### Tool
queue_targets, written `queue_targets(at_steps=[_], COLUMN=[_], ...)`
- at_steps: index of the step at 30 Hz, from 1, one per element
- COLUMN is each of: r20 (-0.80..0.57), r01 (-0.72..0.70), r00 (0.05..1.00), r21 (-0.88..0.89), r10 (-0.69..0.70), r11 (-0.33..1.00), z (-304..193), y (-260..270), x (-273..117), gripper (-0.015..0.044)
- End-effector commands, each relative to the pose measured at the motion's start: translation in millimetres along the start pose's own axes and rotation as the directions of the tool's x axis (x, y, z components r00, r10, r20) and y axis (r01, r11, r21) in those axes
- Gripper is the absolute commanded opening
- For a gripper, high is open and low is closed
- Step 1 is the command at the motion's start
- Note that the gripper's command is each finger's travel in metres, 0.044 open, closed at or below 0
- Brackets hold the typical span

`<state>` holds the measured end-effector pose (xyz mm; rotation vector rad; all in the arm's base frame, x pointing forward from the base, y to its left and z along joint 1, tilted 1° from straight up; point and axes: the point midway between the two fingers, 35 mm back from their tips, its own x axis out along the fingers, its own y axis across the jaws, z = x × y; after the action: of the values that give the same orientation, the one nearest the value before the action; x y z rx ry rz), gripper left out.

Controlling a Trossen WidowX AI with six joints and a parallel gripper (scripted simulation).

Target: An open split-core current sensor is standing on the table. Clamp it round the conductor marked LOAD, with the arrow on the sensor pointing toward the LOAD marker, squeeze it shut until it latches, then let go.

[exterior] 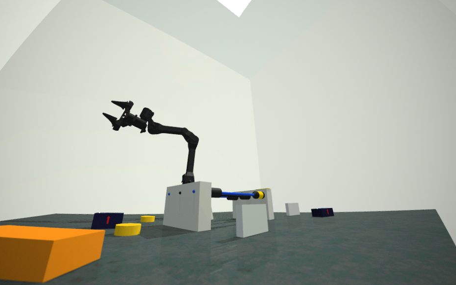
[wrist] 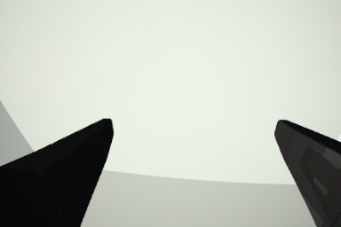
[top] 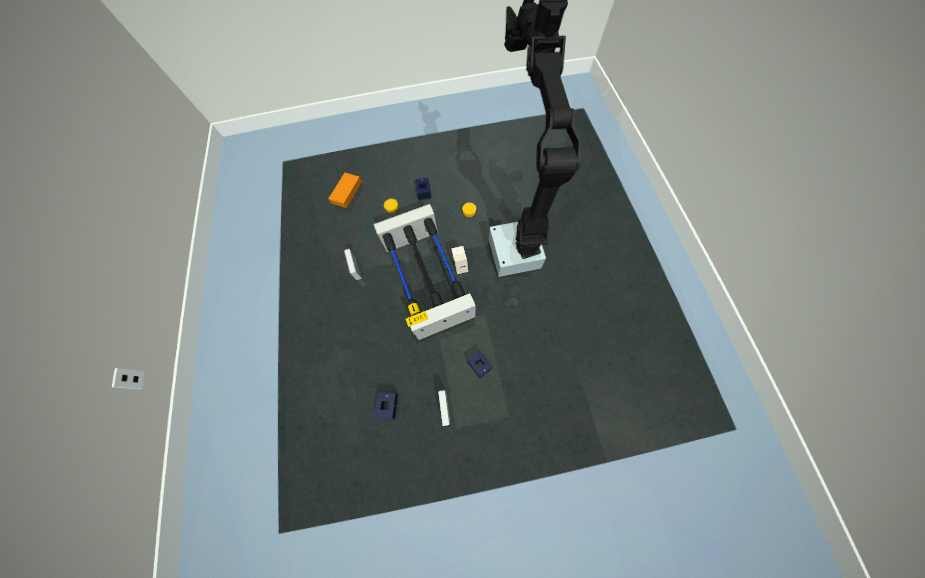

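My gripper (exterior: 107,107) (wrist: 195,127) is wide open and empty, raised high above the table, far from the sensors. Its fingertips are not clear in the top view. Three navy sensor-like blocks stand or lie on the mat: one navy block (top: 422,188) (exterior: 98,220) behind the rack with a red arrow pointing up, another navy block (top: 385,405) (exterior: 317,212) at the front left, and a third (top: 479,363) at the front. I cannot tell which is open. The blue LOAD conductor (top: 400,274) (exterior: 237,193) has a yellow arrow band (top: 413,308) (exterior: 261,194) beside the yellow LOAD marker (top: 419,318).
Two white end blocks (top: 444,319) (exterior: 183,208) hold three conductors. A cream block (top: 459,257) stands between rack and arm base (top: 519,262). Two white plates (top: 352,264) (top: 443,407), two yellow discs (top: 390,205) (top: 469,209) and an orange block (top: 345,188) (exterior: 38,254) stand around.
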<state>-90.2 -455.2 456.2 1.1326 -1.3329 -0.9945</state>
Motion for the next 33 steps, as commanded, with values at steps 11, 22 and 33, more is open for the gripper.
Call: queue_targets(at_steps=[11, 22, 33], r20=[-0.449, -0.768, -0.967], r01=[-0.134, -0.497, -0.881], r00=[0.892, 0.637, 0.250], r21=[-0.374, -0.478, -0.250], r10=[-0.053, -0.070, -0.054], r11=[0.918, 0.725, 0.401], z=[-237, -370, -420], y=[-33, -51, -66], x=[-67, -204, -379], gripper=[0.0440, 0.0440, 0.0440])
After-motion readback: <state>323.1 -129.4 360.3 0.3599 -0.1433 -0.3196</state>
